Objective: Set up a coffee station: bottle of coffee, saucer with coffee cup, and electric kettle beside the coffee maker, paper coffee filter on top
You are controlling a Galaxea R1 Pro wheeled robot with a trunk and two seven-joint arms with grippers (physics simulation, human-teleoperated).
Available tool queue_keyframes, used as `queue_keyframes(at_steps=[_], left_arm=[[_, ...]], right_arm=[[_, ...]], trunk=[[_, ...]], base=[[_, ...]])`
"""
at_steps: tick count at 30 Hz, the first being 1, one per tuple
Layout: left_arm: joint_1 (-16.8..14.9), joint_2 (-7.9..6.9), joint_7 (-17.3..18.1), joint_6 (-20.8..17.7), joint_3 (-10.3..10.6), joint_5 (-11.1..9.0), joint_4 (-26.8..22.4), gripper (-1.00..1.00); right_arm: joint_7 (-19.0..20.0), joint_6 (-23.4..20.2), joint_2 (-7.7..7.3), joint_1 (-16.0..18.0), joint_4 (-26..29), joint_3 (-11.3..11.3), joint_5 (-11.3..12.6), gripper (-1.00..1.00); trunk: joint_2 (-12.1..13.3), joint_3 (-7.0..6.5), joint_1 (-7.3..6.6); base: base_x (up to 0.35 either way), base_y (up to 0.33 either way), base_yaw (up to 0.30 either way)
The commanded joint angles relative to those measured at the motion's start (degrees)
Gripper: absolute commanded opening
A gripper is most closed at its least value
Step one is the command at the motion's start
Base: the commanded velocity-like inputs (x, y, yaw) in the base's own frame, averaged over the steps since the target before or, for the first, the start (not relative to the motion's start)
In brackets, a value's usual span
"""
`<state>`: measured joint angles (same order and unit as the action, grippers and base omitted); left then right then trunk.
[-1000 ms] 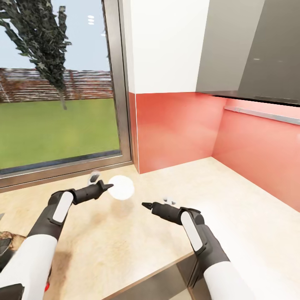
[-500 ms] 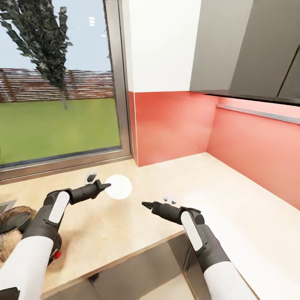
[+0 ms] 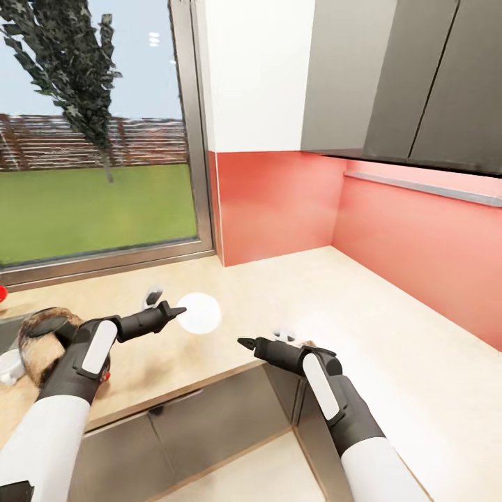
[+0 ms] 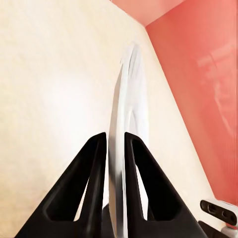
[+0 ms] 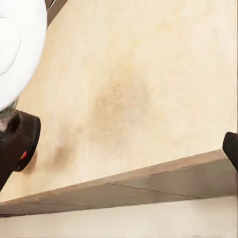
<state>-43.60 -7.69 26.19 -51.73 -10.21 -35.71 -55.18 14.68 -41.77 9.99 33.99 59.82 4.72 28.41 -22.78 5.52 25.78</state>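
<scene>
White upper arms, dark grey forearms with white panels, black pointed fingers point(image 4: 94, 168).

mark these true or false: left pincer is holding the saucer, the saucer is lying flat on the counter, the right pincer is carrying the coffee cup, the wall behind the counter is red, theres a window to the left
1. The left pincer holds the saucer. True: its fingers close on the plate's rim.
2. The saucer lies flat on the kitchen countertop. False: it is held up, seen edge-on in the left wrist view.
3. The right pincer carries the coffee cup. False: nothing shows at its tip; whether it is open or shut cannot be told.
4. The wall behind the countertop is red. True.
5. A window is at the left. True: grass and a tree show through it.
</scene>
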Motion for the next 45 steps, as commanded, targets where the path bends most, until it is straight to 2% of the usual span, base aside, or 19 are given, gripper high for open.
queue_keyframes(at_steps=[1,21,24,27,28,29,30,32,33,34,36,37,38,41,45], left_arm=[[-0.1,0.0,0.2,-0.3,-0.1,0.2,0.0,-1.0],[0.0,-0.18,0.2,-0.3,-0.3,0.2,0.0,-1.0],[0.0,-0.7,0.2,-0.4,-0.3,0.2,0.1,-1.0],[0.2,-0.92,0.2,-0.4,-0.3,0.2,0.1,-1.0],[0.2,-0.97,0.2,-0.4,-0.3,0.2,0.3,-1.0],[0.3,-1.0,0.3,-0.4,-0.3,0.2,0.4,-1.0],[0.3,-1.01,0.3,-0.4,-0.3,0.2,0.4,-1.0],[0.3,-1.01,0.3,-0.4,-0.3,0.2,0.5,-1.0],[0.3,-1.04,0.3,-0.4,-0.3,0.2,0.5,-1.0],[0.3,-1.07,0.3,-0.4,-0.3,0.2,0.6,-1.0],[0.3,-1.14,0.3,-0.4,-0.3,0.1,0.5,-1.0],[0.3,-1.15,0.3,-0.4,-0.3,0.1,0.5,-1.0],[0.3,-1.19,0.3,-0.4,-0.3,0.1,0.5,-1.0],[0.3,-1.25,0.8,-0.4,-0.3,0.1,0.5,-1.0],[0.3,-1.34,3.1,-0.4,-0.3,0.3,0.6,-1.0]], right_arm=[[0.1,-0.2,0.01,0.1,0.0,-0.1,-0.1,1.0],[0.2,-0.2,0.01,0.0,-0.1,-0.1,-0.1,1.0],[0.2,-0.2,0.01,0.0,-1.4,0.1,-0.3,1.0],[0.2,-0.1,0.01,0.0,-10.2,0.3,-0.4,1.0],[0.3,0.0,0.01,0.0,-15.8,0.6,-0.5,1.0],[0.2,0.1,0.01,0.0,-20.9,2.7,-0.7,1.0],[0.1,0.4,0.01,0.0,-25.6,6.5,-0.9,1.0],[0.0,2.3,0.01,0.0,-31.4,10.3,-1.0,1.0],[0.0,4.5,0.01,0.0,-35.2,11.5,-1.0,1.0],[0.0,9.3,0.01,0.0,-41.4,12.7,-1.1,1.0],[0.0,16.9,0.01,0.0,-49.3,13.4,-1.1,1.0],[0.0,18.8,0.01,0.0,-51.0,13.5,-1.1,1.0],[0.0,23.5,0.01,0.0,-54.7,13.7,-1.2,1.0],[-1.0,27.8,-0.01,-0.2,-57.4,13.9,-1.3,1.0],[-8.7,29.6,-1.43,-2.4,-58.4,13.9,-1.2,1.0]], trunk=[[-0.1,0.13,0.0],[-0.1,0.13,0.0],[-0.1,0.13,0.0],[-0.1,0.13,0.0],[-0.1,0.13,0.0],[-0.1,0.13,0.0],[-0.1,0.13,0.0],[-0.1,0.13,0.0],[-0.1,0.13,0.0],[-0.1,0.13,0.0],[-0.1,0.13,0.0],[-0.1,0.13,0.0],[-0.1,0.13,0.0],[-0.1,0.13,0.0],[-0.1,0.13,0.0]], base=[[-0.336,-0.142,0.0],[-0.34,-0.064,0.0],[-0.344,0.064,0.0],[-0.344,0.119,0.0],[-0.344,0.128,0.0],[-0.344,0.129,0.0],[-0.344,0.13,0.0],[-0.344,0.129,0.0],[-0.344,0.12,0.0],[-0.344,0.115,0.0],[-0.344,0.111,0.0],[-0.344,0.11,0.0],[-0.344,0.109,0.0],[-0.317,0.091,0.0],[-0.206,0.025,0.0]])
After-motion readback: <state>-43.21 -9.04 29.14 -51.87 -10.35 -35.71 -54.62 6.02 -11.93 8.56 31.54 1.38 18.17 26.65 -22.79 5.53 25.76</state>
